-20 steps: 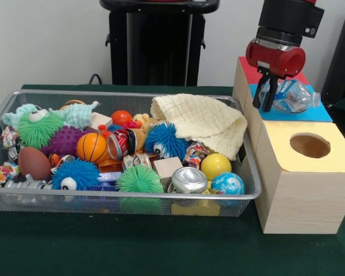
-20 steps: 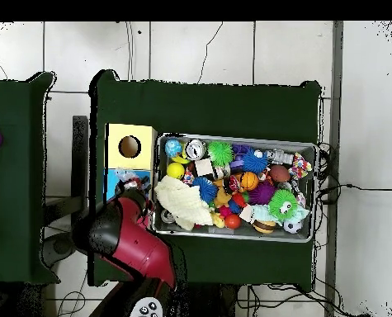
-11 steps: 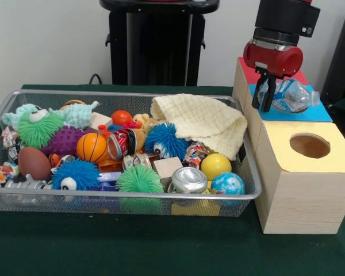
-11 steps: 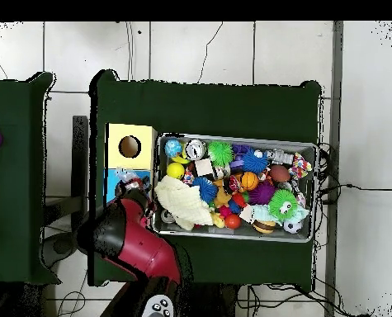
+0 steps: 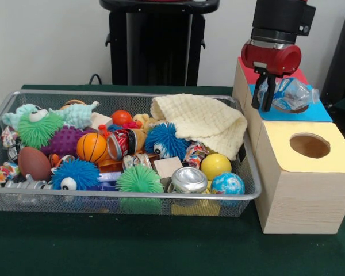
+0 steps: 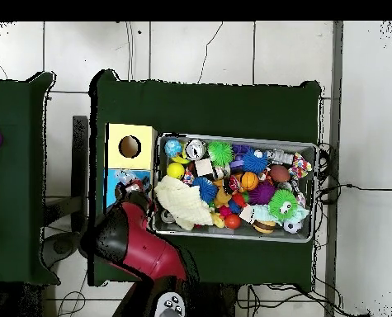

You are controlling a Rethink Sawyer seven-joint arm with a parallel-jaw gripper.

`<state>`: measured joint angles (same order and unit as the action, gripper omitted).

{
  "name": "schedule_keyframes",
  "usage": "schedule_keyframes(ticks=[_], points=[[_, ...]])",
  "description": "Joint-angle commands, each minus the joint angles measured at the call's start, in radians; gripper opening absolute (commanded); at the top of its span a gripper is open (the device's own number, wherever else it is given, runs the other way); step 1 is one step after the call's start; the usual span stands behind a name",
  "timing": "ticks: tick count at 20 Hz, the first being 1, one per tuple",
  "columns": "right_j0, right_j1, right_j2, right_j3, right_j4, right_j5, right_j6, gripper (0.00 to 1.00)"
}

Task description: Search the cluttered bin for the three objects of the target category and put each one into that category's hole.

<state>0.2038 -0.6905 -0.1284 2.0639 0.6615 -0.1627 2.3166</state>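
while the end effector [image 5: 267,92] hangs over the box's blue panel [image 5: 310,113], clenched on a crushed clear bottle [image 5: 290,94], bottle just above the blue hole, yellow hole [image 5: 310,145] nearer, mesh bin [image 5: 161,198] of toys beside, cream cloth [image 5: 204,122] inside, green counter [image 5: 161,247]

At the upper right of the frame the red and black gripper [image 5: 266,96] hangs over the blue panel [image 5: 310,114] of the wooden box [image 5: 299,190], its dark fingers [image 5: 267,99] closed on the end of a crumpled clear plastic bottle [image 5: 292,95] that lies across the blue top. Nearer the lower right, the yellow panel [image 5: 333,158] shows a round hole [image 5: 310,145]. The wire mesh bin [image 5: 126,201] fills the left and centre, heaped with toys: an orange basketball [image 5: 92,147], a yellow ball [image 5: 215,166], a silver can [image 5: 189,180], and a cream cloth [image 5: 204,123] draped at its right end.
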Motion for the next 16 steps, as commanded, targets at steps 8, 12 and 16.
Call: schedule_keyframes(ticks=[8, 12, 16], points=[[-0.013, 0.111, 0.135, 0.06, -0.006, -0.143, 0.316, 0.0], [0.002, 0.127, 0.129, 0.053, 0.008, -0.158, 0.308, 0.0], [0.006, 0.142, 0.132, 0.049, 0.006, -0.182, 0.31, 0.0]])
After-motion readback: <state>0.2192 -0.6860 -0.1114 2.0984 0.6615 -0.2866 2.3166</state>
